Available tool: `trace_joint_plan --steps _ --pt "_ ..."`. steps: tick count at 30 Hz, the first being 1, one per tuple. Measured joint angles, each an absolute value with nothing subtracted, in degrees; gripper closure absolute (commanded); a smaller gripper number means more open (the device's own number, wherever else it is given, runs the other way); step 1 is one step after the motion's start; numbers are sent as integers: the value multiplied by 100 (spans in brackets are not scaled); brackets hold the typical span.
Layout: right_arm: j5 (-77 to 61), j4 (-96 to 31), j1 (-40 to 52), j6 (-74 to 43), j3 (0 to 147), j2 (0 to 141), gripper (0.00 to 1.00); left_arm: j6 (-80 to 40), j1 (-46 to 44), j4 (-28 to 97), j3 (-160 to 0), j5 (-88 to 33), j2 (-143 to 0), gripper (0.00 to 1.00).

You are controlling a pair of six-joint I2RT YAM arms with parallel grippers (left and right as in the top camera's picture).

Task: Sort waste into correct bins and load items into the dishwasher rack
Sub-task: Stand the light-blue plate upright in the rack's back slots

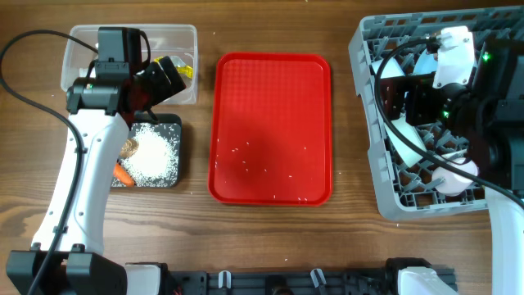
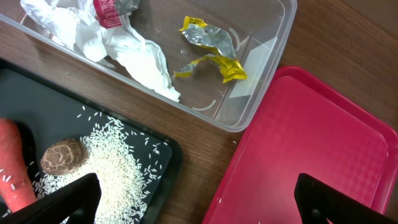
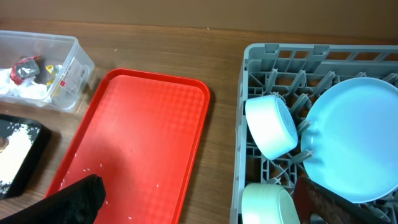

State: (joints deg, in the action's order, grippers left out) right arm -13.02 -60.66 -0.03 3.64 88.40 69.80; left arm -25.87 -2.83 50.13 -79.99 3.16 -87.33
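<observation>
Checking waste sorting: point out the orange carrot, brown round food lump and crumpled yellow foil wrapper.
orange carrot (image 2: 13, 165), left wrist view, mid-body
brown round food lump (image 2: 62, 155), left wrist view, top
crumpled yellow foil wrapper (image 2: 227, 67), left wrist view, lower end

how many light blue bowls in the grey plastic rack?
2. One bowl on edge beside the light blue round plate; second bowl nearer the camera, partly cropped. Others may be hidden.
</observation>
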Motion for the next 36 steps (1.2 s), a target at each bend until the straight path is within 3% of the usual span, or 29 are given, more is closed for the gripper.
trace_joint_plan --steps 36 --pt "-1081 -5275 -3 364 8674 7118 0 -2587 -283 5011 -7999 318 -8731 0"
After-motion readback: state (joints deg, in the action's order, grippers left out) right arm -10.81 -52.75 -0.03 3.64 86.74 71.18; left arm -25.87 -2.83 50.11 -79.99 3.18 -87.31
